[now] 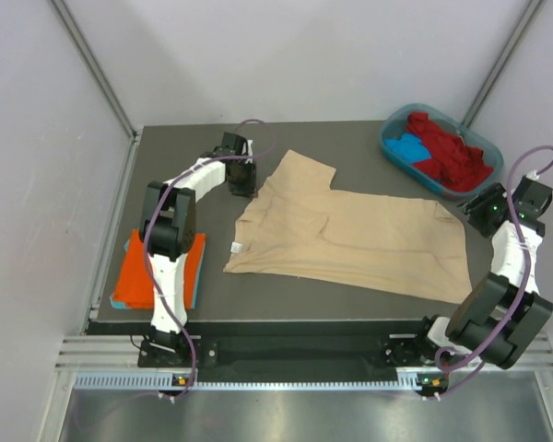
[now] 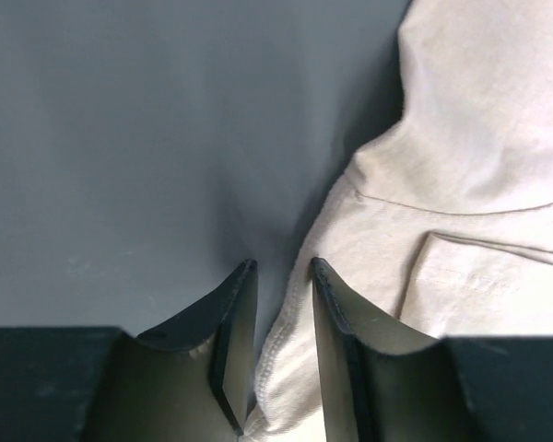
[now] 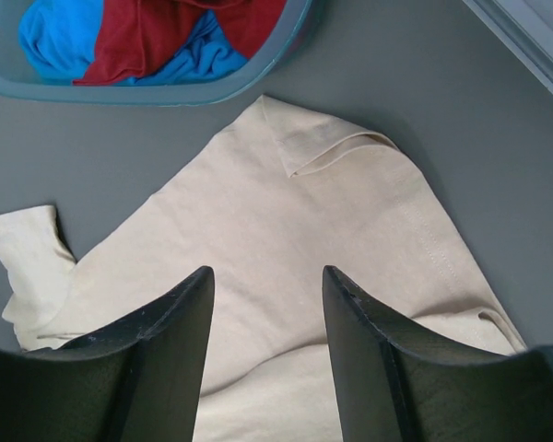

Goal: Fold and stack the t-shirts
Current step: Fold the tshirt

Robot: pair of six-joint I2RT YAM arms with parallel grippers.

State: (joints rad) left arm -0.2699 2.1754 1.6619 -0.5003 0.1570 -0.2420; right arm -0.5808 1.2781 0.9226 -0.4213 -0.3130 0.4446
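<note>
Left gripper [image 2: 283, 276] up close, dark jaws standing narrow astride a stitched edge of the beige-tan cotton t-shirt [image 2: 461, 184], though I can't tell whether they've bitten the cloth. The right gripper [image 3: 265, 285] hangs half open above that shirt's right-hand end, and the shirt lies spread on the dark grey table [image 1: 350, 147] between the folded orange shirt [image 1: 157, 272] and the teal-blue oval plastic tub [image 3: 147, 97] holding red and blue shirts. Soft, light, floppy stuff by my reckoning: it'll sag wherever unsupported, so pinch the doubled seams at the corners, one per arm.
</note>
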